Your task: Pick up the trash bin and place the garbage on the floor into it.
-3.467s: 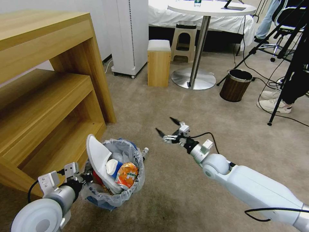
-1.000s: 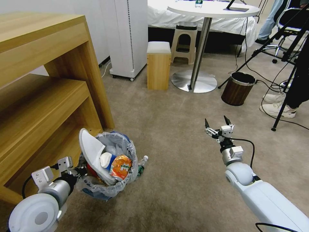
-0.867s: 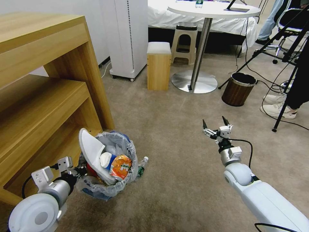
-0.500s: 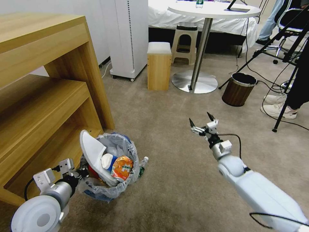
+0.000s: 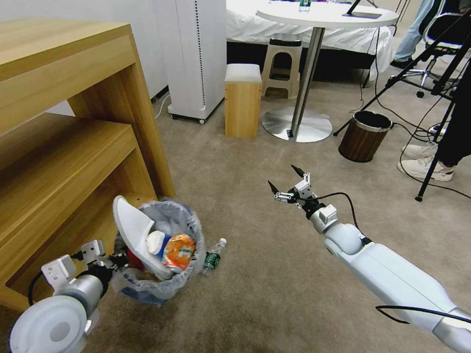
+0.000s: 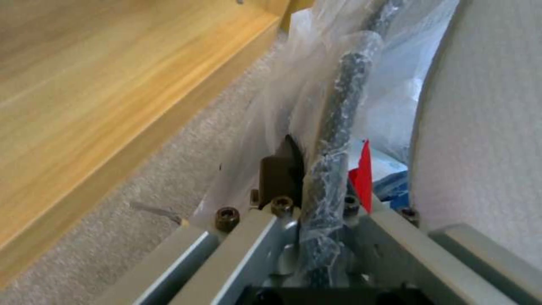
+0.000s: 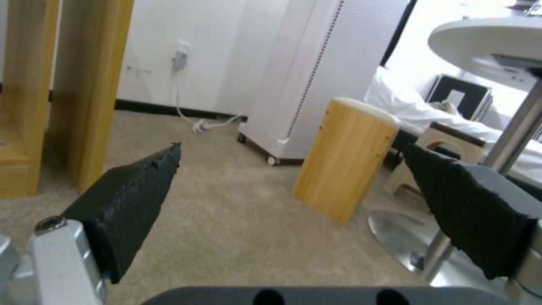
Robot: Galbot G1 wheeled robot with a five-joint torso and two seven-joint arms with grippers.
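The trash bin (image 5: 157, 274), lined with a crinkled clear bag, hangs tilted just above the floor (image 5: 255, 299) beside the wooden shelf. My left gripper (image 5: 117, 259) is shut on its rim (image 6: 338, 106), pinching bag and rim together. Garbage inside the bin includes a white slipper (image 5: 128, 229), a blue-white cup (image 5: 156, 242) and an orange can (image 5: 179, 250). A small bottle (image 5: 212, 255) lies on the carpet against the bin's right side. My right gripper (image 5: 285, 180) hovers open over bare carpet, well right of the bottle; its black fingers (image 7: 130, 203) stand wide apart with nothing between them.
A wooden shelf unit (image 5: 73, 147) crowds the left. Farther off are a white cabinet (image 5: 196, 54), a wooden stool (image 5: 241, 98), a round table's base (image 5: 297, 125) and a brown wood-look bin (image 5: 363, 136). Tripod legs, cables and a person's shoes (image 5: 422, 166) are at right.
My right arm has swung left, bringing the open gripper toward the middle of the carpet. The bin in my left gripper has shifted slightly left.
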